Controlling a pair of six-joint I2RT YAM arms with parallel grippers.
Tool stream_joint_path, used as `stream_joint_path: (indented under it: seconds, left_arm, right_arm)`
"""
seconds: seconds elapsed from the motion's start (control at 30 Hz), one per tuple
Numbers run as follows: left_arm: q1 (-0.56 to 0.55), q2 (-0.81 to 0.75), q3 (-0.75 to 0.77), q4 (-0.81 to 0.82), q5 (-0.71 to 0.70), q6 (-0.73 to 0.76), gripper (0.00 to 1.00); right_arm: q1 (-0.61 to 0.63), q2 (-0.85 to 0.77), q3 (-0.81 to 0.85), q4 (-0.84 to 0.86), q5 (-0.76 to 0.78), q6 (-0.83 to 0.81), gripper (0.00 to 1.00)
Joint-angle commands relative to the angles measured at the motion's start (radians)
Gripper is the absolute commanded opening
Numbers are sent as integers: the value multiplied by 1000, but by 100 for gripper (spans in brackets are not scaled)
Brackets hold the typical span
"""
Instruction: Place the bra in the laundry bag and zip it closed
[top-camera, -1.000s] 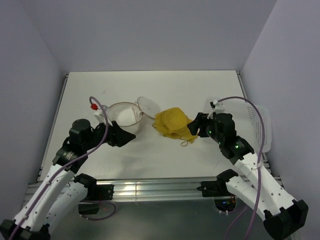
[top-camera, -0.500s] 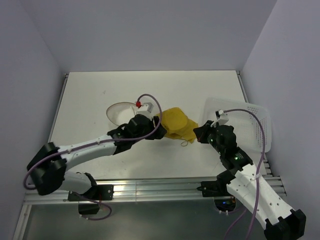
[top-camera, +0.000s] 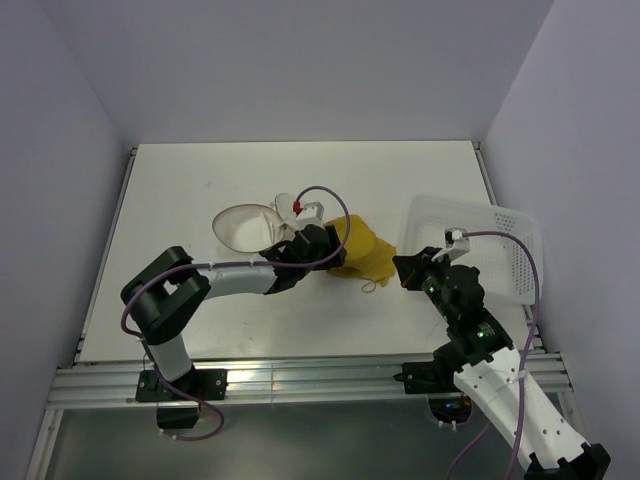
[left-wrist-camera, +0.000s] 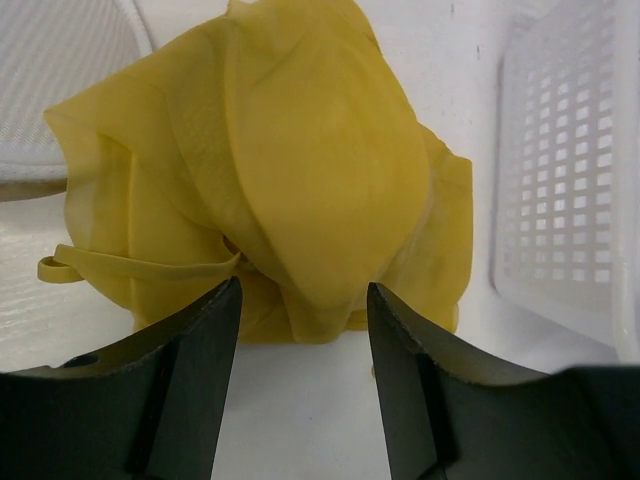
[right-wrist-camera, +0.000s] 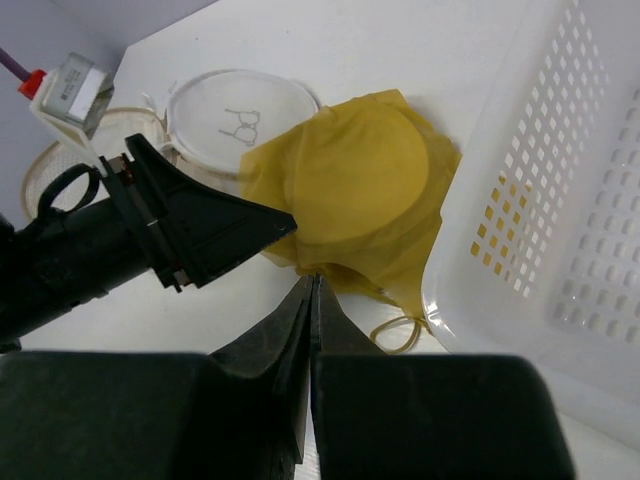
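Bunched bra (top-camera: 360, 250), cup side up

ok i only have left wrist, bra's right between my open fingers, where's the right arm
observer: the right pincer is on the opposite side of the bra from yours, next to the white basket.
operator: is it holding anything
observer: no, the right wrist view shows it shut and empty, tip aimed at the bra's near edge.
operator: and the bag
observer: the mesh laundry bag lies left of the bra, partly behind your forearm. the bra is not in it.
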Motion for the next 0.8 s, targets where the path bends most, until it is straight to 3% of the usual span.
stream_joint_path:
  seconds: [0.0,0.2,0.3,0.4,0.43,0.5,0.53,0.6,0.7,0.77]
  left_arm:
    - [-5,19,38,72,-47,-35,60]
    - [-5,103,92,74,4,-48,60]
    - [-5,118,89,100,16,-51,53]
    - [-5,112,76,120,16,-54,38]
    - [-7,106,64,124,15,-54,27]
    - [-9,86,52,134,10,-55,14]
    - [-9,76,36,137,10,-54,2]
    - [-13,36,21,143,10,-48,0]
    - [-27,-46,-14,152,16,-20,0]
    - [-38,-122,-31,163,38,-11,0]
  right_arm:
    - [4,-15,-9,45,-11,-14,4]
    - [5,-6,-23,60,-38,-8,5]
    - [5,-4,-23,60,-38,-10,5]
    - [5,-4,-21,66,-38,-10,5]
    - [5,-3,-21,69,-38,-10,5]
    - [5,5,-18,72,-36,-10,5]
    - [5,8,-18,72,-36,-11,6]
    - [5,11,-15,69,-60,-11,7]
    - [5,9,2,57,-54,-8,16]
    - [5,5,28,53,-54,-8,31]
